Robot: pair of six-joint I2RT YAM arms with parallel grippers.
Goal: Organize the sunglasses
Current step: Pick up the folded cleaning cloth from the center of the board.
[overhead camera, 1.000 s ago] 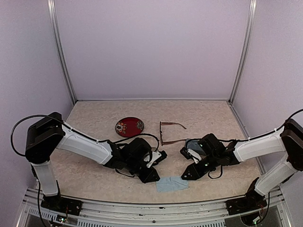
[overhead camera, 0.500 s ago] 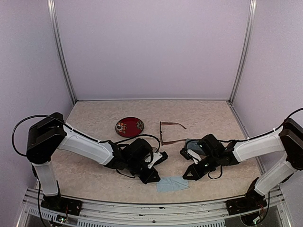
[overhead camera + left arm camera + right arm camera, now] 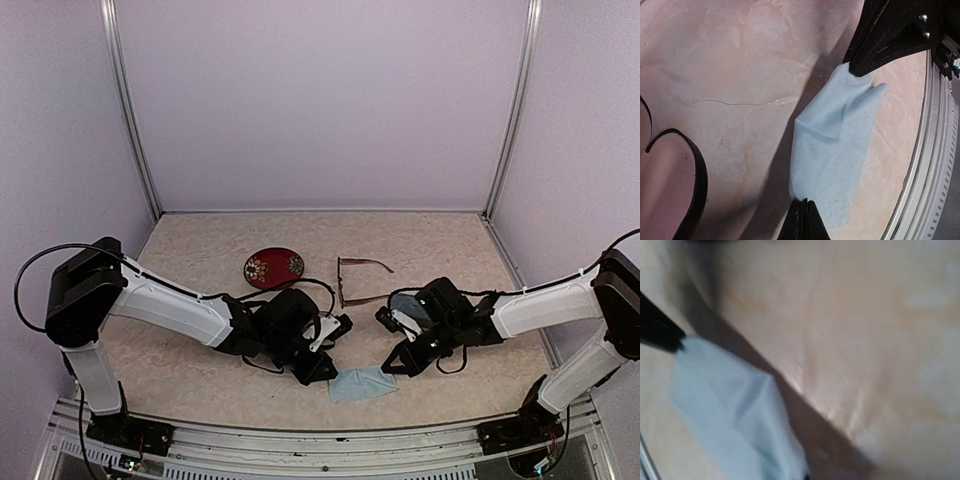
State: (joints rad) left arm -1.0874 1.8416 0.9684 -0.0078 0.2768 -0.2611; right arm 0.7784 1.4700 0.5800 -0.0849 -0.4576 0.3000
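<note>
The reddish-brown sunglasses lie open on the table, beyond both grippers and apart from them. The black sunglasses are not clearly in view. A light-blue cloth lies near the front edge, stretched between the two grippers. My left gripper is shut on one corner of the cloth, with its tips at the bottom of the left wrist view. My right gripper pinches the opposite corner; its black fingers show at the top of that view. The right wrist view is blurred and shows the cloth.
A red patterned dish sits behind the left arm. A grey-blue thing lies partly under the right arm. A black curved band crosses the left wrist view. The metal front rail runs just past the cloth.
Both grippers have risen slightly with the cloth between them. The cloth has bunched a little. The reddish-brown sunglasses have not moved.
</note>
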